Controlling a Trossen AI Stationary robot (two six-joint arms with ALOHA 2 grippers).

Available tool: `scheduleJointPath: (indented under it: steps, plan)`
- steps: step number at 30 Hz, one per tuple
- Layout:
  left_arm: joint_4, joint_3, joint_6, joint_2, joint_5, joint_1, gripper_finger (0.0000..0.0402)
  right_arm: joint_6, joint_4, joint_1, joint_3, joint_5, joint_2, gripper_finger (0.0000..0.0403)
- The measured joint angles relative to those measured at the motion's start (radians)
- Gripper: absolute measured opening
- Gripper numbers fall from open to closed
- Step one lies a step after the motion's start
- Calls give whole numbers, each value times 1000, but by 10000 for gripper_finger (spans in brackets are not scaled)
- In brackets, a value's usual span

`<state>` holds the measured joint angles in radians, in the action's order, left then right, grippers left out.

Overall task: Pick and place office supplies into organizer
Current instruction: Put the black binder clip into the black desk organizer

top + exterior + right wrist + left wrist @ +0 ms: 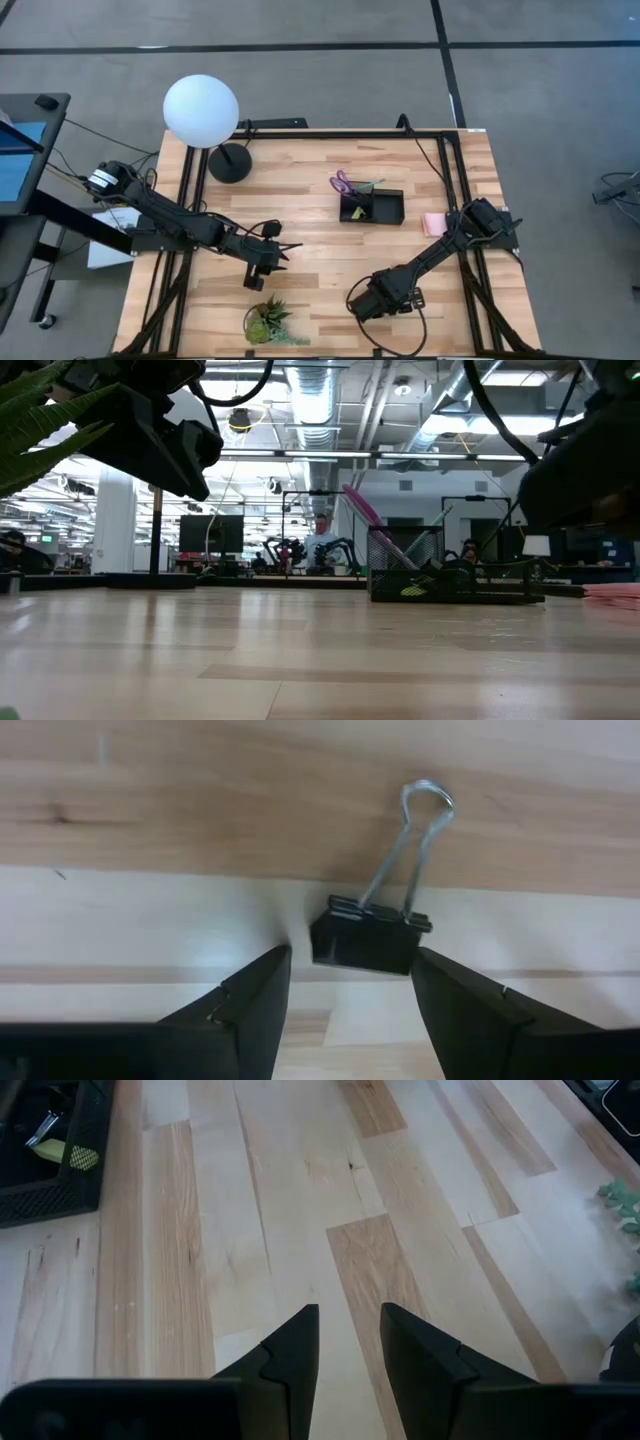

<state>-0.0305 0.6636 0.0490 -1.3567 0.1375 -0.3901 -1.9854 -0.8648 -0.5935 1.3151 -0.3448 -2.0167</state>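
Note:
A black binder clip (365, 940) lies on the wooden table with its wire handles (415, 830) stretched away from my right gripper (350, 990). That gripper is open, pointing steeply down near the table's front (378, 298), with one finger on either side of the clip's body and not touching it. The black organizer (372, 207) stands at the table's middle rear, and the purple-handled scissors (343, 184) and pens stick up out of it. A pink sticky-note pad (434, 223) lies to its right. My left gripper (350, 1335) is open over bare wood, left of centre (272, 255).
A white globe lamp (202, 110) on a round black base (230, 162) stands at the far left. A small green plant (268, 322) sits near the front edge, close to my left gripper. Bare wood lies between the two grippers and the organizer (450, 575).

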Motion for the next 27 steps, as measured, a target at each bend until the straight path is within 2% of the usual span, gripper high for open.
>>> scheduleJointPath:
  steps: [27]
  plan:
    - [-70, 0, -3, 0, 0, 0, 105, -82, 7, 22, -27, 58, 4, 207]
